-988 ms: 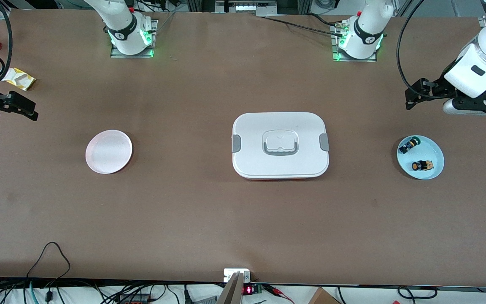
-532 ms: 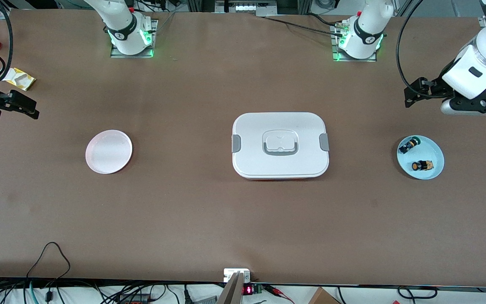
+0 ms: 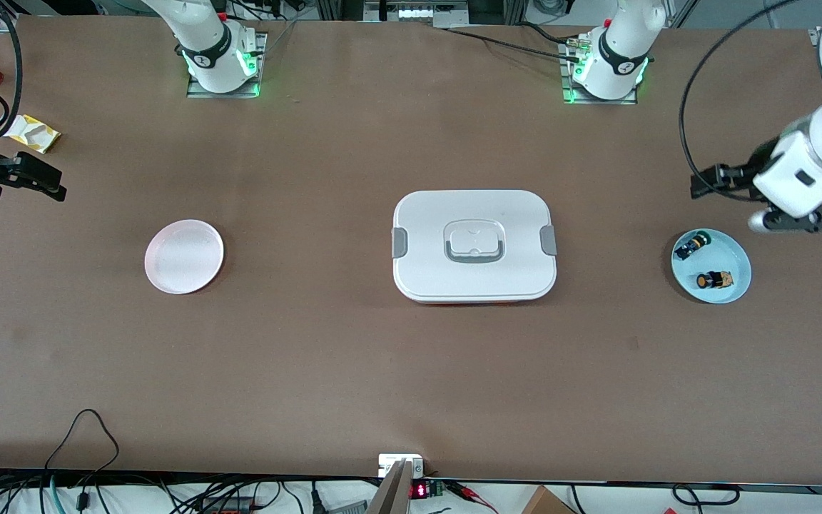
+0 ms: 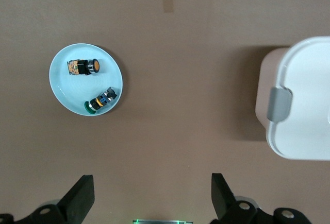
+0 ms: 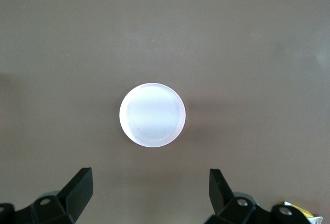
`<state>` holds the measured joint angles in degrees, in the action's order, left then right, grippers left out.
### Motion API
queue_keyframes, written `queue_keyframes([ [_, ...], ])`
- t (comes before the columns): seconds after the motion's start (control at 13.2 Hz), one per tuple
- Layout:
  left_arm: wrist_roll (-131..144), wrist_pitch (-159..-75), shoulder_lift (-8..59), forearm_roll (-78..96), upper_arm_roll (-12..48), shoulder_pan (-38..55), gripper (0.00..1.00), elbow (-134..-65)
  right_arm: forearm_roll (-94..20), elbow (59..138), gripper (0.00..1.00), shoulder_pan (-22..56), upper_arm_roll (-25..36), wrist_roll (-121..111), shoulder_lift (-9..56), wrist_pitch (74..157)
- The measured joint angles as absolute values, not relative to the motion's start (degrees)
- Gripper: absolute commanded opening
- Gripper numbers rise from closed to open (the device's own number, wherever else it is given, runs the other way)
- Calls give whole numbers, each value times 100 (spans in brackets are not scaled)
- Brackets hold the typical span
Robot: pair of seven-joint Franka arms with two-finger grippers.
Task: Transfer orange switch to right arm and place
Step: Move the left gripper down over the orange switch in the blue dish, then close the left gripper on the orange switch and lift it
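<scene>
The tiny, rigid orange-capped push-button switch (image 3: 713,280) on the pale blue round plate (image 3: 736,251) (likely light, roll-prone) suits a body-side pinch by the spread-jawed left gripper (image 4: 149,195) above that plate.

Two switches (image 3: 703,263), two plates (image 3: 184,257), one box (image 3: 474,245)

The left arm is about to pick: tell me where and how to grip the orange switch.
The orange switch lies on its side in the blue dish, apart from the green-capped part. Probably best: the open left gripper descends from above and closes across the tan body's flat sides, not the round orange cap.
</scene>
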<state>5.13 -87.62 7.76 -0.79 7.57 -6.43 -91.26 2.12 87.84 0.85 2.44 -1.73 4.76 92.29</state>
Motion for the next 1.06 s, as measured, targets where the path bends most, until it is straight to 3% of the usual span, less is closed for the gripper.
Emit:
queue_keyframes([
  [0.38, -250, -9119, 1352, -321, 704, -1982, 100, -9160, 212, 8783, 100, 85, 244, -185, 476, 9229],
  [0.61, -769, -10851, 1480, -341, 685, -2642, 100, -10118, 212, 8783, 100, 85, 243, -189, 476, 9229],
  [0.84, -888, -12867, 1702, -342, 731, -2672, 100, -11164, 212, 8783, 100, 87, 243, -193, 478, 9228],
  [1.06, -945, -13603, 2067, -342, 798, -2658, 100, -11352, 212, 8783, 100, 87, 241, -196, 481, 9227],
])
